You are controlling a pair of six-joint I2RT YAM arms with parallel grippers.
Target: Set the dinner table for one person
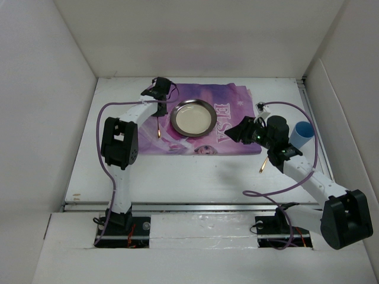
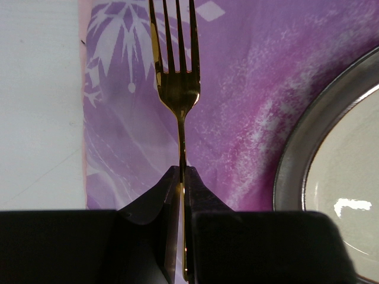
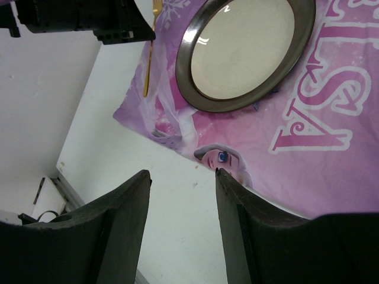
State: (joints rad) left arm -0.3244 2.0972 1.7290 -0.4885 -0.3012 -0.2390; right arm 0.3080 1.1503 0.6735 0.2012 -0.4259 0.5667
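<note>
A purple ELSA placemat [image 1: 234, 100] lies on the white dinner table [image 1: 195, 177], and a silver plate [image 1: 193, 116] sits on the mat. Over the mat's left strip, just left of the plate [image 2: 331, 177], my left gripper [image 2: 182, 168] is shut on the handle of a gold fork [image 2: 179, 89], tines pointing away from the fingers. From above, the fork [image 1: 158, 125] shows beside the plate below the left gripper [image 1: 157, 108]. My right gripper [image 3: 182, 173] stands open and empty over the right part of the mat, by the ELSA letters; from above the right gripper [image 1: 243, 131] is right of the plate.
A blue cup [image 1: 302, 133] stands at the right side of the table beside the right arm. A second gold utensil [image 1: 261, 167] lies on the table under that arm. White walls close in the table on three sides.
</note>
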